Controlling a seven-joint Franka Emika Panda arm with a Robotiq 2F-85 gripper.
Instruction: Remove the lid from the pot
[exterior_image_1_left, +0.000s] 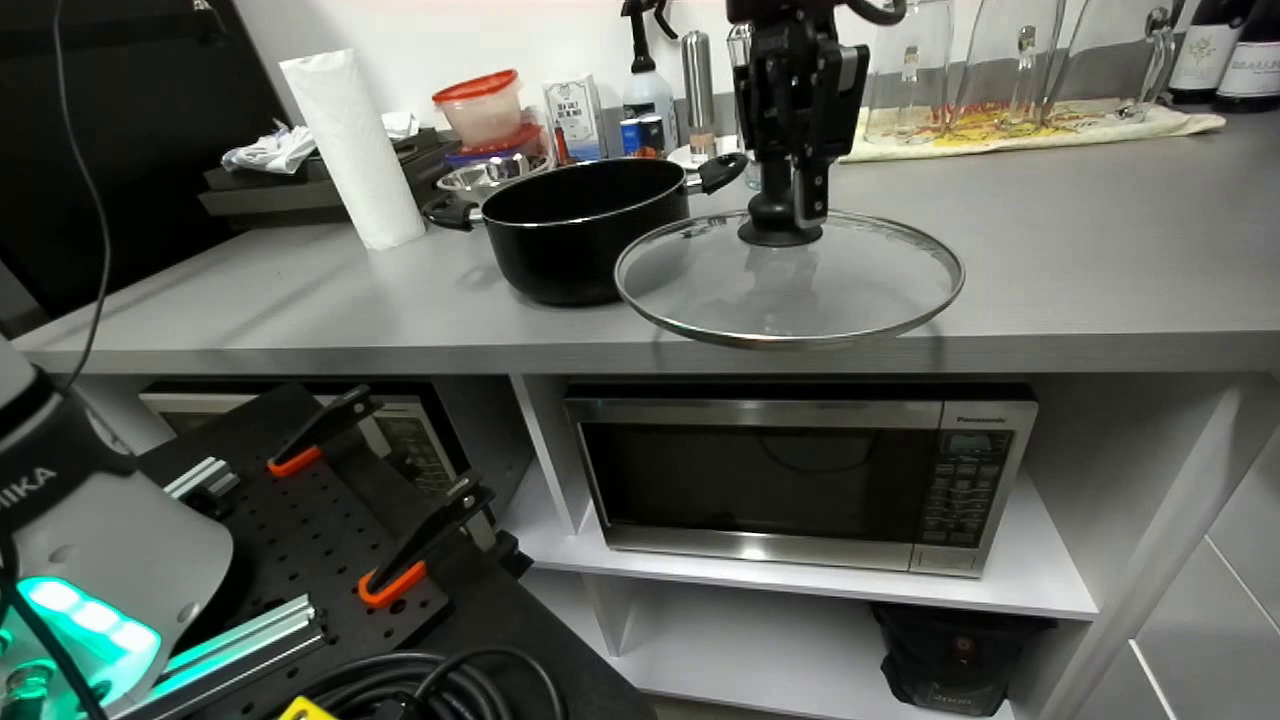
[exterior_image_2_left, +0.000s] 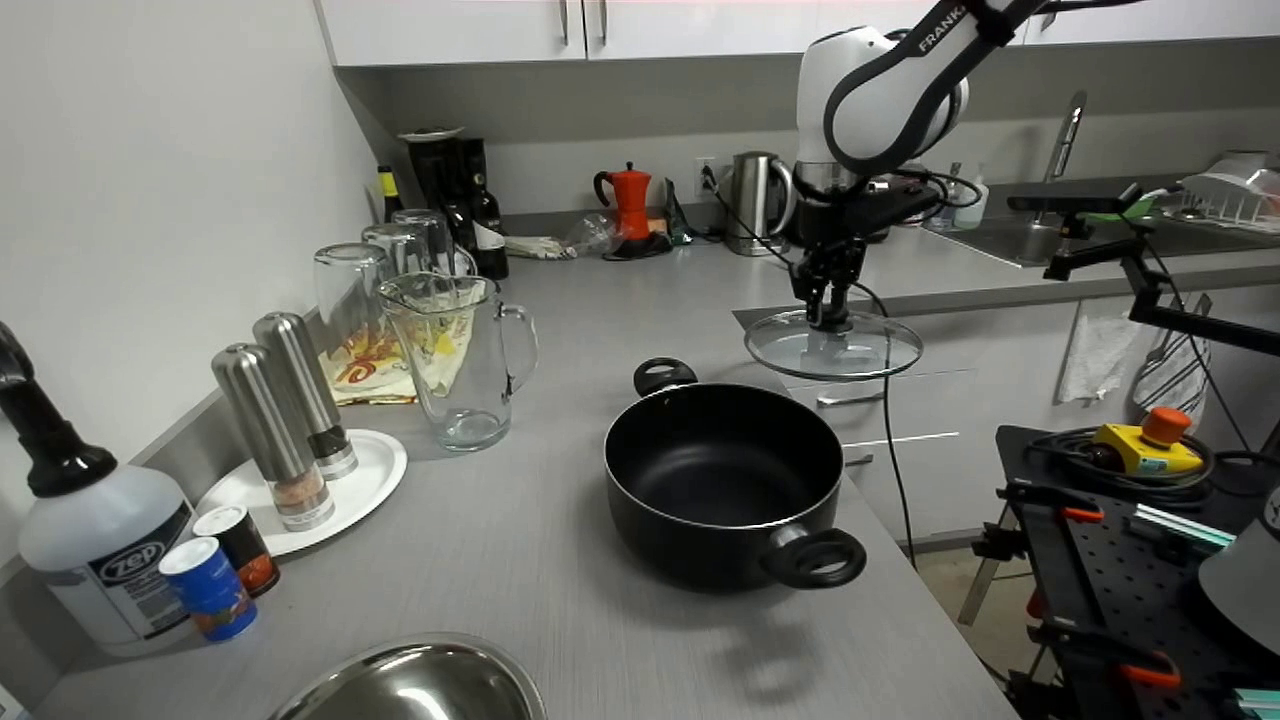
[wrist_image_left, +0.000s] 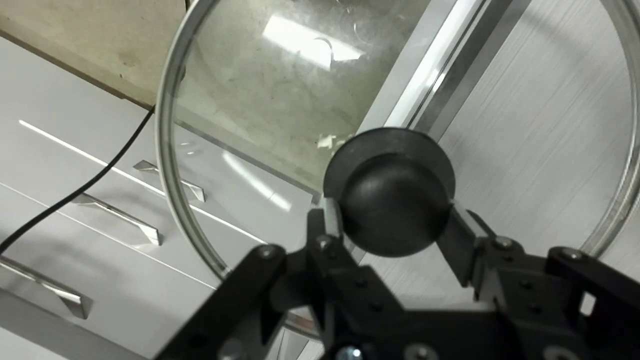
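Closest in the wrist view is the end effector (wrist_image_left: 396, 220); its fingers (wrist_image_left: 460, 245) grip the knob (wrist_image_left: 392, 195) from both sides, so it holds the lid (exterior_image_1_left: 850, 290), beside the pot (exterior_image_2_left: 722, 490) and clear of it.

Largest is the surface (exterior_image_2_left: 500, 580), which spreads out under the pot. The arm (exterior_image_2_left: 880, 120) angles down from above, beyond the pot in an exterior view; its base (exterior_image_1_left: 110, 520) sits well apart from the pot, low and to its left in an exterior view. Below the pot, and to its right in an exterior view, is the microwave (exterior_image_1_left: 750, 480). The pot stands upright on the surface, its black inside in plain sight, a handle (exterior_image_2_left: 782, 562) on each of two opposite sides. The lid, glass with a metal rim, hangs about level; in an exterior view it shows beyond the pot, a gap between them.

A white roll (exterior_image_1_left: 355, 150) stands left of the pot in an exterior view. In an exterior view a spray bottle (exterior_image_2_left: 110, 560) stands well left of the pot, and a pitcher (exterior_image_2_left: 440, 370) left of it too, a little beyond. A steel bowl (exterior_image_2_left: 420, 690), only partly in view, lies left of the pot and nearer the lens. A plate (exterior_image_2_left: 375, 475), also left of the pot, carries two steel mills (exterior_image_2_left: 270, 435). Two cans (exterior_image_2_left: 208, 590) stand farther left of the pot.
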